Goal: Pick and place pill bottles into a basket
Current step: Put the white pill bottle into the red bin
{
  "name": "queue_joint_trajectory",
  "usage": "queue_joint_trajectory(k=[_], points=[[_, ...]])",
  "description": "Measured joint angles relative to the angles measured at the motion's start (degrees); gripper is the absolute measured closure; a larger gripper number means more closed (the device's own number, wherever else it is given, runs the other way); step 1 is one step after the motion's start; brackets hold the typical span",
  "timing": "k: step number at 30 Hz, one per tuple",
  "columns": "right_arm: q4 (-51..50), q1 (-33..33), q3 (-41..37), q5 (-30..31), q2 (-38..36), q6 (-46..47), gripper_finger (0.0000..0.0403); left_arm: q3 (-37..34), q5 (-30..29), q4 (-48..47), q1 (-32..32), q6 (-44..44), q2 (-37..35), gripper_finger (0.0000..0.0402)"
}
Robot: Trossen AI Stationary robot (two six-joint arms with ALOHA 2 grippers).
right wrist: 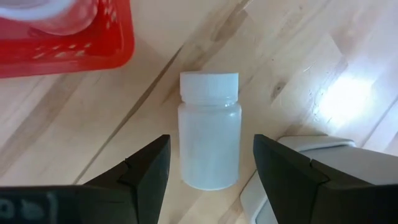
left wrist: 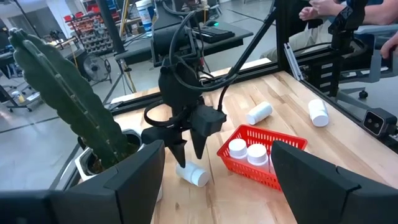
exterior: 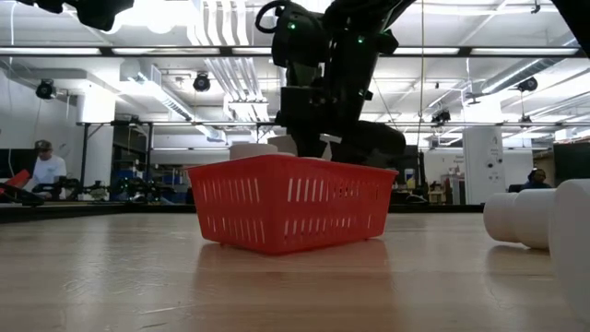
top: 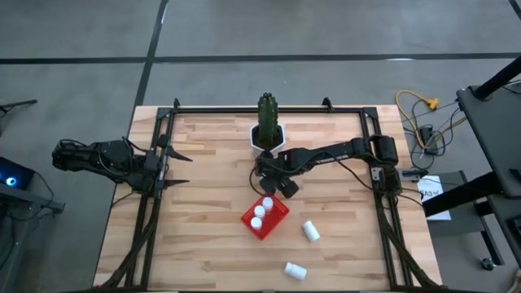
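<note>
The red basket (top: 275, 218) sits mid-table with three white pill bottles (top: 261, 212) standing in it; it also shows in the low view (exterior: 290, 212) and the left wrist view (left wrist: 283, 143). One more bottle (right wrist: 209, 134) lies on its side on the wood between the basket and the cactus pot; it also shows in the left wrist view (left wrist: 194, 176). My right gripper (right wrist: 210, 149) is open, pointing down, with a finger on either side of this bottle and a gap at each side. Two bottles (top: 310, 231) (top: 295, 270) lie loose nearer the front. My left gripper (top: 186, 168) waits open at the left.
A white hexagonal pot (top: 268, 138) with a tall green cactus stands just behind my right gripper; its rim shows in the right wrist view (right wrist: 298, 180). A black frame rail runs around the table. People show in the room beyond the table.
</note>
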Motion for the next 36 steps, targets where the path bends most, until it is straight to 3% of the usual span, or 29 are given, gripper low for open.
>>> queue_joint_trajectory(k=[4, 10, 30, 36], points=[[-0.2, 0.1, 0.0, 0.9, 0.6, -1.3, 0.0184, 0.0, 0.0, 0.0, 0.0, 0.0, 0.0, 0.0124], [-0.4, 0.5, -0.2, 6.9, 0.9, -6.2, 0.0184, 0.0, 0.0, -0.1, 0.0, 0.0, 0.0, 0.0124], [-2.1, 0.6, 2.5, 10.8, 0.7, -0.9, 0.0184, 0.0, 0.0, -0.4, 0.0, 0.0, 0.0, 0.0124], [-9.3, 1.3, 5.8, 10.5, 0.7, 3.7, 0.0188, 0.0, 0.0, -0.4, 0.0, 0.0, -0.1, 0.0124]])
